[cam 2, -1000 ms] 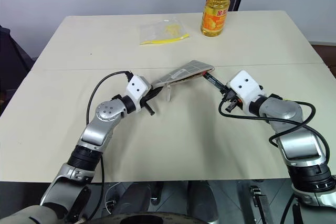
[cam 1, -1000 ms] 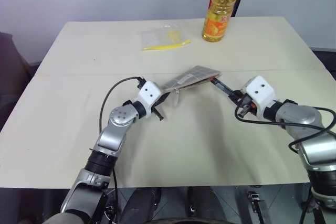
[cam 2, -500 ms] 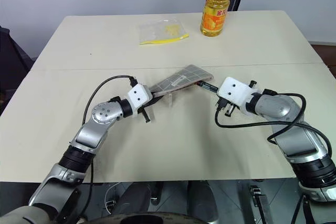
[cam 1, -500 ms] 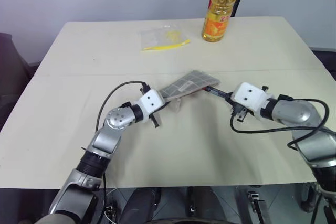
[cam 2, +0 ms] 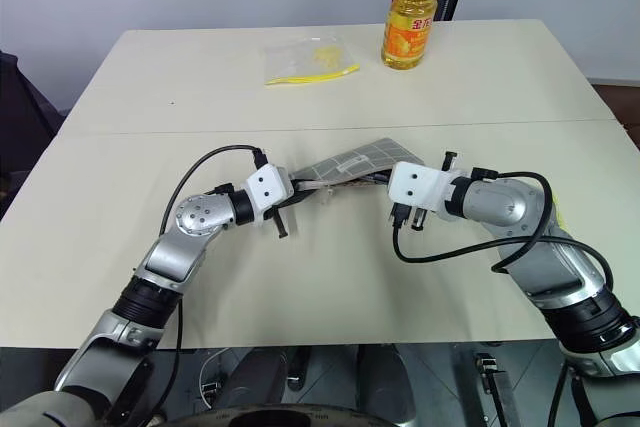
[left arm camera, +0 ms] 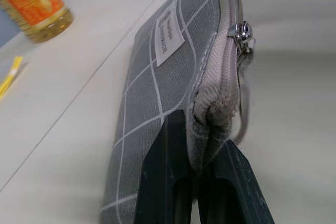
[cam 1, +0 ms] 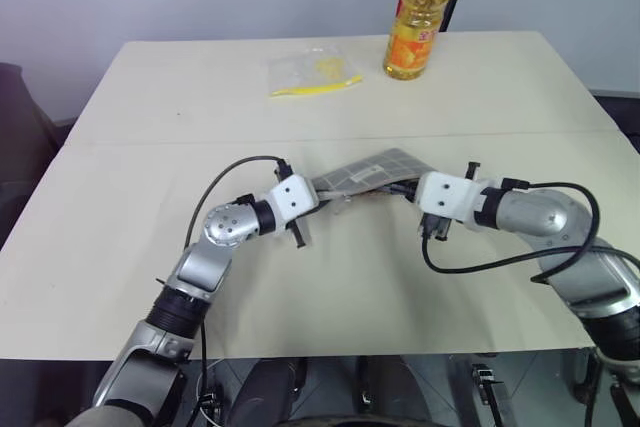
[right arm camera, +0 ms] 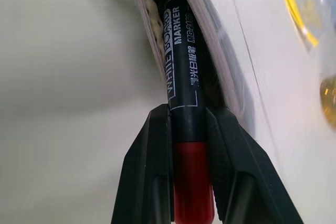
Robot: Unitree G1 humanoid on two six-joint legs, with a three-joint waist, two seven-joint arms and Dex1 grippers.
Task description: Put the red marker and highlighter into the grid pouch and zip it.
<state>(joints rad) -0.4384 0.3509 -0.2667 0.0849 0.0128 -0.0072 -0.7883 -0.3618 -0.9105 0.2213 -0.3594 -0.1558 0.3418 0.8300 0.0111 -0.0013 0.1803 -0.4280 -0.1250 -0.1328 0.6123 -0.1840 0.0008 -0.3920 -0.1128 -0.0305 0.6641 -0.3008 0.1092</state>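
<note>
Where readable, "WHITE BOARD MARKER" on red marker (right arm camera: 185, 72)

Desk (cam 1: 150, 247): I see a pale beige top with a seam line across its middle | Oil bottle (cam 1: 419, 17): standing upright at the far edge, yellow oil, orange label | Clear plastic bag (cam 1: 310, 71): lying flat on the far part, yellow strip along one edge, close to the bottle
</note>
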